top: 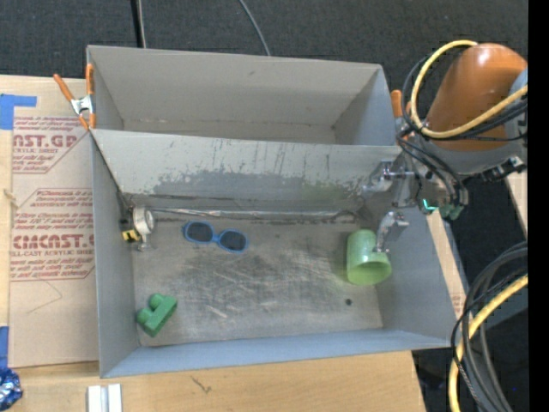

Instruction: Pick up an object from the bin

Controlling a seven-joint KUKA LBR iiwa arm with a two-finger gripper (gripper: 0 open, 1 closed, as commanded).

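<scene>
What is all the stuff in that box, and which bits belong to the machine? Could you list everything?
bin: one, grey metal, holds the things below
cup: one, light green, right side of the floor, seemingly on its side
sunglasses: one pair, blue, near the back wall, left of middle
block-like piece: one, green, front left corner
small round thing: one, silvery, far left by the back wall; too small to identify
gripper: one, metal, close above the cup's upper right
orange cover: one, on the arm, beyond the bin's right rim
cables: several, yellow and black, looped around the cover
</scene>
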